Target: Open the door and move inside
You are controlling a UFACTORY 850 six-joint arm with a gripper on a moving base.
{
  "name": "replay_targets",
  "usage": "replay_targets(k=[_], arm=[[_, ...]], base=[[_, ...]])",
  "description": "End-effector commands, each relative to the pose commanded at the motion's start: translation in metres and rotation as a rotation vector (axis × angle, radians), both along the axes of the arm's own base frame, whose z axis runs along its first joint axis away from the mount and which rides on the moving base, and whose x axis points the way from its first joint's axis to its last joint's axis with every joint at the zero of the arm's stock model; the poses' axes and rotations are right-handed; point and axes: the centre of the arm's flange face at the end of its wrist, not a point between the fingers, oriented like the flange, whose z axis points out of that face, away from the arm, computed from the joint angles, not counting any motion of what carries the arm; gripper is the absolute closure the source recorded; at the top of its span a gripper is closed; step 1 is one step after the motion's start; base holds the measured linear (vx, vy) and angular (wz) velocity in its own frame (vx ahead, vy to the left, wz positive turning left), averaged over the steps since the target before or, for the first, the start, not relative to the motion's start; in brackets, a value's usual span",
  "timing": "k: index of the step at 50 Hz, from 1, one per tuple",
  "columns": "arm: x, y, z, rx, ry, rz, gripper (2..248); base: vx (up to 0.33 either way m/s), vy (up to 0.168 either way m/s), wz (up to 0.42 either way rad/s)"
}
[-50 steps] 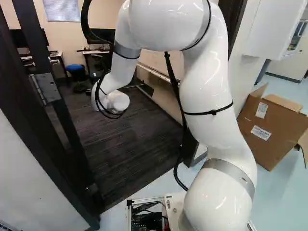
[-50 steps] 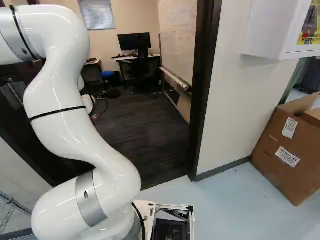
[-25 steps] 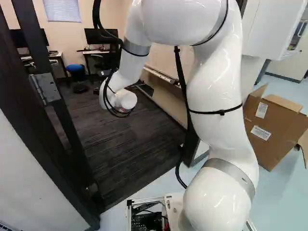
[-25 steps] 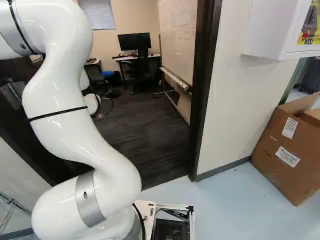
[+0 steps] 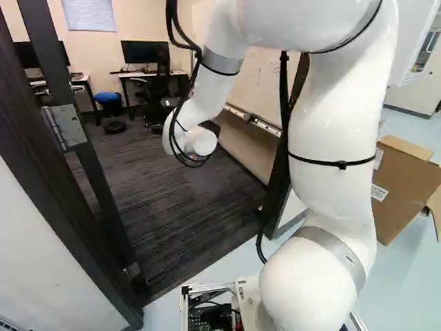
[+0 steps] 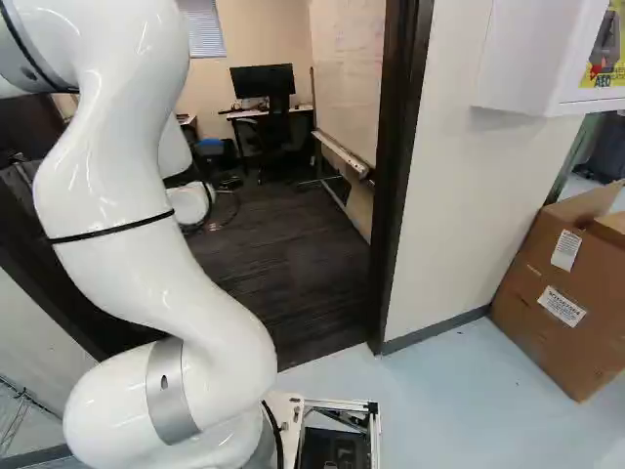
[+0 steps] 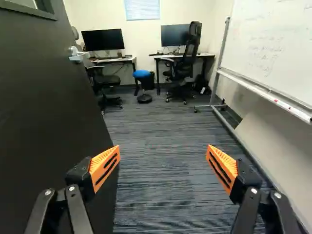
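Observation:
The dark door (image 7: pixel 44 112) stands swung open into the room, beside one finger in the wrist view, with a silver handle (image 7: pixel 76 54) farther along it. A metal hinge (image 5: pixel 65 127) shows at the left of the left base view. My gripper (image 7: pixel 163 155) stands wide open over the carpet, nothing between its orange pads; whether the finger nearest the door touches it I cannot tell. In the base views the wrist (image 5: pixel 196 141) hides the gripper, and the arm reaches through the doorway. A dark door post (image 6: pixel 398 176) borders the opening's right side.
Desks with monitors (image 7: pixel 103 40), office chairs and a blue stool (image 7: pixel 142 74) stand at the room's far wall. A whiteboard (image 7: pixel 273 44) on a wheeled stand lines the right side. Outside, a cardboard box (image 6: pixel 562 293) leans by the wall under a white cabinet (image 6: pixel 532 59).
My arm has swung to the right in the left base view, its wrist moving right and coming more into sight in the right base view. The base and the door frame have not shifted.

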Motion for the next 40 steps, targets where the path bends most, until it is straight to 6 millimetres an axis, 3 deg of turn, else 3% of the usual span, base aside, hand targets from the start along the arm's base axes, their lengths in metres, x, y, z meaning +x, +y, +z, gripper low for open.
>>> replay_targets(k=[26, 40], arm=[[-0.054, -0.105, 0.001, -0.031, 0.032, -0.134, 3], [-0.09, -0.15, -0.004, -0.045, 0.05, -0.203, 3]], base=[[0.0, 0.0, 0.0], [0.0, 0.0, 0.0]])
